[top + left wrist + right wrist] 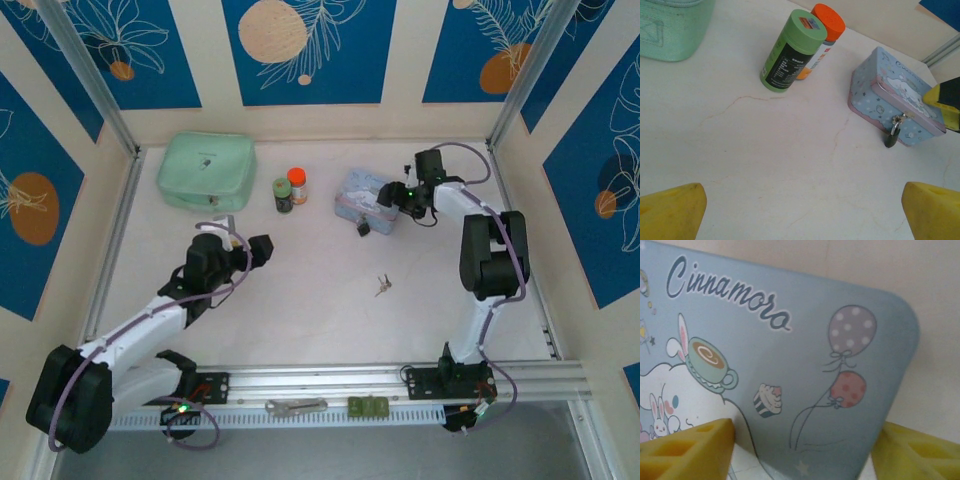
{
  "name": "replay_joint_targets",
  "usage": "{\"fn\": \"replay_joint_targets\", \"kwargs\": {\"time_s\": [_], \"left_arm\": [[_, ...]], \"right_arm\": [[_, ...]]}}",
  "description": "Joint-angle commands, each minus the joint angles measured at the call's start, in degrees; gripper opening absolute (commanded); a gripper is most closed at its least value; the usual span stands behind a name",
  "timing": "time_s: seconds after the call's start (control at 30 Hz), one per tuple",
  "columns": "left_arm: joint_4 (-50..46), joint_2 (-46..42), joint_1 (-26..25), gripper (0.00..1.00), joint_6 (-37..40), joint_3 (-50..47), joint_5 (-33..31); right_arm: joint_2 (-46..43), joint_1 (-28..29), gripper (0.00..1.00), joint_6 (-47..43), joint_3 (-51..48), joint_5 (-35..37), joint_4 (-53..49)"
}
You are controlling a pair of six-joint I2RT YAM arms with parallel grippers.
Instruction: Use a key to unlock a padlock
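The padlock (363, 228) (891, 137), small and dark with a thin silver shackle, hangs from the clasp of the light-blue cartoon tin (362, 197) (885, 95) (790, 340). The key (382, 286), a tiny silver bunch on a ring, lies on the table in front of the tin. My right gripper (402, 200) (802, 452) is at the tin's right end, one yellow finger over the lid, the other just past its right edge; I cannot tell whether they press on it. My left gripper (262, 249) (802, 215) hovers open and empty left of the tin, pointing at it.
A mint-green pouch (205, 170) lies at the back left. A green-lidded bottle (284, 195) (790, 50) and an orange-lidded one (297, 186) (822, 30) stand between pouch and tin. A flat silver tool (295, 406) and a green block (367, 406) rest on the front rail.
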Motion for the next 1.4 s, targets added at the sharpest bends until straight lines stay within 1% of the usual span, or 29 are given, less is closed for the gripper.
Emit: {"fn": "replay_joint_targets", "kwargs": {"time_s": [0.0,0.03,0.1,0.2,0.27,0.33,0.37,0.53,0.67,0.8,0.9,1.03,1.13,1.17,1.27,1.37], "left_arm": [[0.8,0.6,-1.1,1.0,-1.4,2.0,-0.7],[1.0,0.7,-1.2,0.99,-1.4,1.9,-0.9],[1.2,1.1,-1.4,0.99,-1.6,2.1,-1.0],[1.5,1.2,-1.7,1.0,-1.9,2.2,-1.2],[1.8,1.4,-1.8,1.0,-2.0,2.3,-1.4],[2.0,1.5,-1.9,1.0,-2.0,2.4,-1.6],[2.0,1.6,-1.9,1.0,-2.0,2.6,-1.7],[2.0,2.5,-2.2,1.0,-1.9,3.6,-1.4],[2.0,3.6,-2.4,0.99,-1.8,5.1,-0.3],[1.3,4.1,-2.7,0.99,-1.5,6.5,0.3],[0.9,3.6,-3.0,1.0,-1.3,6.6,0.1],[0.0,1.9,-3.2,0.99,-1.5,5.7,-0.6],[-1.4,0.2,-3.2,0.99,-1.5,5.2,-1.1],[-1.9,-0.4,-3.2,0.99,-1.4,5.0,-1.3],[-3.1,-2.4,-3.3,1.0,-1.1,4.4,-1.9],[-3.3,-3.4,-3.3,0.99,-0.7,4.1,-1.4]], "right_arm": [[0.9,2.4,0.6,-6.5,0.6,1.1,-5.4],[0.7,3.0,0.57,-7.5,0.3,2.5,-6.2],[0.0,4.1,0.56,-8.7,-1.1,5.0,-7.8],[-2.0,5.5,0.53,-9.4,-4.4,5.9,-8.9],[-3.6,6.6,0.49,-10.6,-6.7,5.5,-9.6],[-4.7,7.8,0.47,-11.5,-8.1,6.7,-11.2],[-5.1,8.2,0.44,-12.0,-8.4,7.0,-12.0],[-7.3,10.1,0.43,-14.8,-10.4,10.0,-14.9],[-7.5,11.4,0.41,-19.5,-11.4,6.7,-13.5],[-4.0,16.2,0.41,-23.8,-8.5,6.0,-13.4],[0.7,20.0,0.41,-26.3,-3.3,7.7,-15.4],[6.8,23.0,0.41,-26.9,6.1,9.5,-19.1],[9.0,23.9,0.45,-26.1,11.0,9.9,-21.1],[8.9,23.9,0.48,-25.5,11.9,9.4,-21.4],[5.7,23.4,0.64,-21.4,12.0,7.8,-21.2],[-0.2,22.5,0.75,-15.3,9.6,4.6,-21.2]]}}
